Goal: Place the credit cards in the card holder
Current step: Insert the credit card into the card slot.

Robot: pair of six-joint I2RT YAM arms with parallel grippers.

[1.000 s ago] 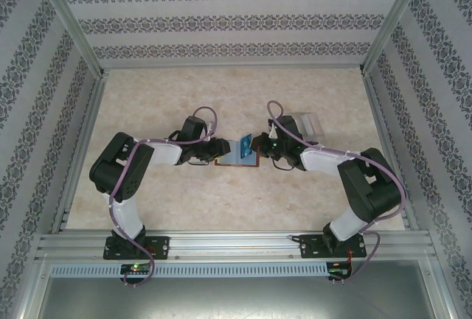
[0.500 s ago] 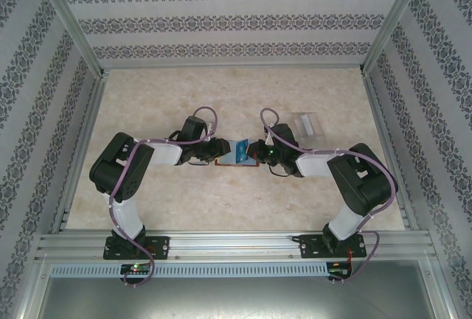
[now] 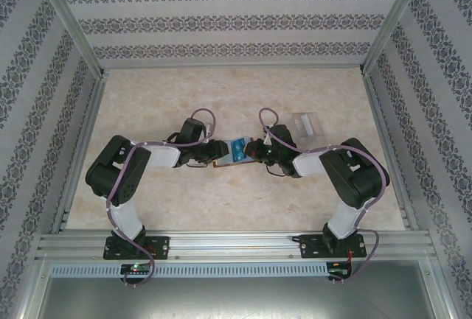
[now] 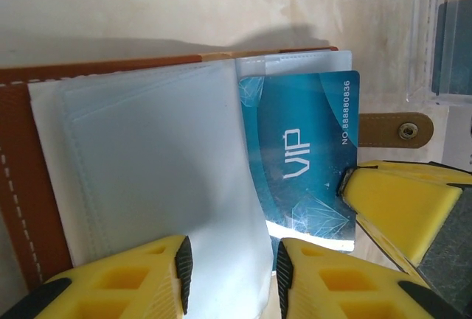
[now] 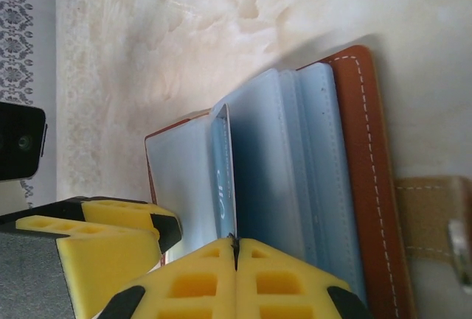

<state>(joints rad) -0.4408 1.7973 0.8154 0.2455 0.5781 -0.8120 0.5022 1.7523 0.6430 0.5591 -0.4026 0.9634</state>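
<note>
On your left, the left gripper [image 4: 232, 264] sits low at the near edge of the card holder [image 4: 13, 186], which lies spread open on the table between the two arms. Its fingers stand part-way apart, with a raised clear sleeve leaf [image 4: 155, 164] lying across the gap rather than being pinched; treat that arm as your anchor and leave it motionless so the leaf stays lifted off the pockets behind it. In the middle, the blue credit card [image 4: 302, 149] has its leading edge in among the leaves on the right half of the holder, and its outer edge juts just past the sleeves. You cannot tell from here whether it is inside a pocket or merely between two leaves, so check that in the right wrist view before you commit. To the right, the right gripper [image 5: 234, 245] is clamped tight on the card's trailing edge. Push from there straight toward the spine, with the card in the plane of the pocket. If the card bows or the holder starts sliding, I would back off a little and re-aim rather than force it. Let go only once most of the card is seated, and steer clear of the snap tab [image 4: 391, 129] and the clear case [image 4: 442, 46] further right
</note>
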